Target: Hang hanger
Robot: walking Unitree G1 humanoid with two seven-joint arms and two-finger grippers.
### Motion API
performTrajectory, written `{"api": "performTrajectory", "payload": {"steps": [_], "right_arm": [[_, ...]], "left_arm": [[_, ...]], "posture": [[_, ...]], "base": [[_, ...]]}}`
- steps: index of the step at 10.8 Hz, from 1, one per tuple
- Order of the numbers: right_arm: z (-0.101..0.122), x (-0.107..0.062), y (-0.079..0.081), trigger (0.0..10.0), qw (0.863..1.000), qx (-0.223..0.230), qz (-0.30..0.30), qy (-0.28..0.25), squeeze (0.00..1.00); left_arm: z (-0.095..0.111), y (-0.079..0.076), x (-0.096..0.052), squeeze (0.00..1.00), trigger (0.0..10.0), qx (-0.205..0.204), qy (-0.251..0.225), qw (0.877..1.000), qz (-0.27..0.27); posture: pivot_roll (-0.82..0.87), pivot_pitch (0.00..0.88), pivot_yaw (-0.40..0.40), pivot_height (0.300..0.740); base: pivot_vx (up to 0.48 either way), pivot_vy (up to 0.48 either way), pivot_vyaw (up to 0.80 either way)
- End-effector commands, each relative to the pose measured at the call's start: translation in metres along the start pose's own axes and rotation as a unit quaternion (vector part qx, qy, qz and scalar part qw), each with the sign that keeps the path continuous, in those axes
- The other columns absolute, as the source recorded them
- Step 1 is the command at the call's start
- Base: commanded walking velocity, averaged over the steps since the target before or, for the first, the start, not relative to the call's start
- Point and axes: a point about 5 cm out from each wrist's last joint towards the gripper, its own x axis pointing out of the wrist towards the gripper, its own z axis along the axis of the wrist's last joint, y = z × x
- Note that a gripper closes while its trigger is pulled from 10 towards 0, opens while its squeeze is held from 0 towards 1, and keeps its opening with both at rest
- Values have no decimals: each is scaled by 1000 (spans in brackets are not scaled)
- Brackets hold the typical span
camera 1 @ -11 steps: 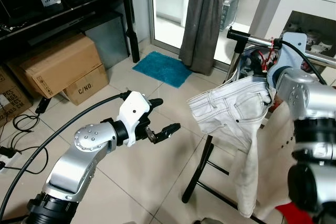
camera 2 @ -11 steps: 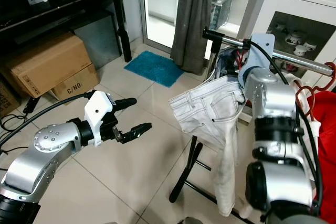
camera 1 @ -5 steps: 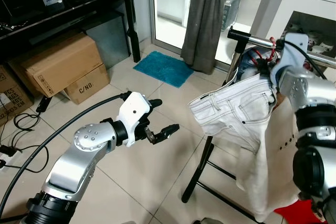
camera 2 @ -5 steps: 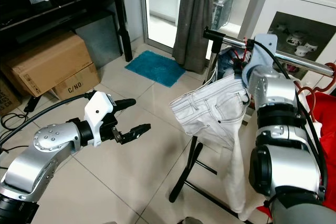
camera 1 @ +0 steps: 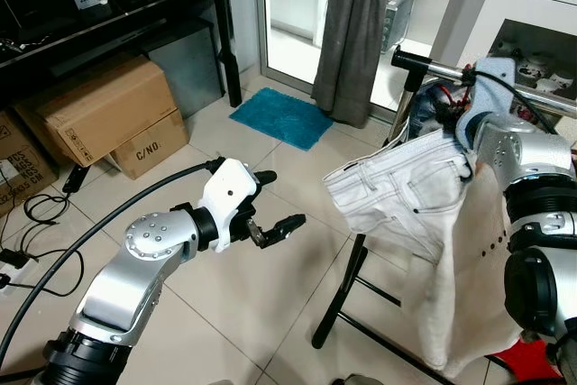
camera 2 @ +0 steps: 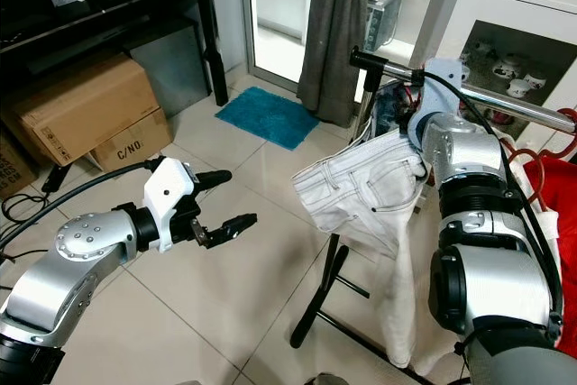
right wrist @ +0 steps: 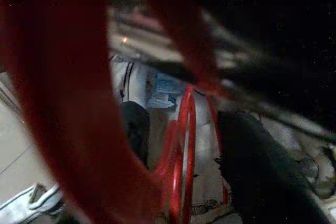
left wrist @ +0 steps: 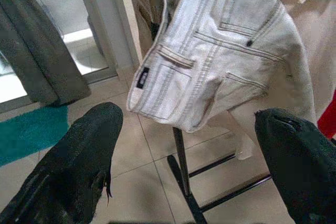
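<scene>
Right eye view: right gripper [camera 2: 424, 101] raised at garment rail [camera 2: 505, 105] to hook white jeans' [camera 2: 361, 191] red hanger [right wrist: 181, 129], grip indiscernible; left gripper [camera 2: 225, 197] spread wide, empty, well apart.

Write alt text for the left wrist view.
Pale white jeans hang from a clothes rack, seen between the left claw's two open black fingers. Behind are a grey curtain, a teal mat and tiled floor.
</scene>
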Motion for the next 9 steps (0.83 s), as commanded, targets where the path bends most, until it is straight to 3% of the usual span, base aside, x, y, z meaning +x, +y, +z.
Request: {"api": "performTrajectory", "payload": {"steps": [1,9], "right_arm": [[2,1,0,0,1000,-8,1,0,0],[-11,5,-1,0,999,-4,1,32,0]], "left_arm": [[-2,1,0,733,10000,5,10,1000,1],[-10,1,-2,729,10000,13,37,999,12]], "posture": [[-55,0,0,740],[-51,0,-9,740]], "base": [[0,0,0],[0,0,0]]}}
